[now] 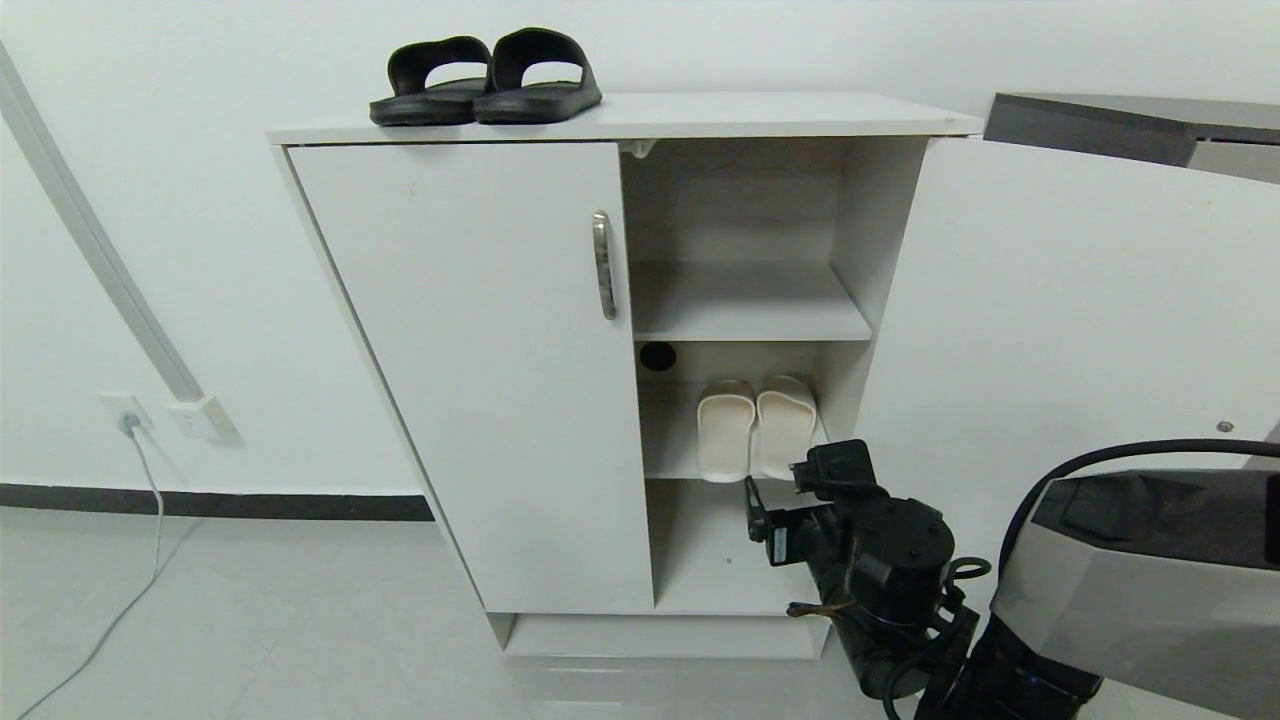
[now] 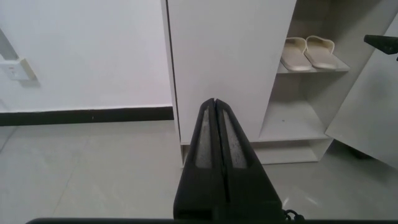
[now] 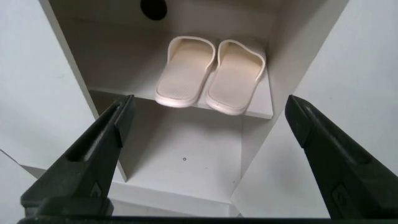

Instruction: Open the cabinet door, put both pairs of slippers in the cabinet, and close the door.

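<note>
A white cabinet [image 1: 470, 350] stands against the wall with its right door [image 1: 1060, 330] swung open and its left door shut. A pair of cream slippers [image 1: 755, 428] [image 3: 210, 74] [image 2: 309, 52] lies on the middle shelf inside. A pair of black slippers [image 1: 487, 80] rests on the cabinet's top, at its left end. My right gripper [image 3: 208, 118] [image 1: 800, 490] is open with nothing in it, just in front of the cream slippers' shelf. My left gripper [image 2: 215, 107] is shut and empty, low over the floor before the left door.
The upper shelf [image 1: 750, 305] and the bottom compartment [image 1: 715, 560] hold nothing. A metal handle [image 1: 603, 265] runs down the left door's edge. A wall socket and cable [image 1: 130, 425] sit at the left above the tiled floor.
</note>
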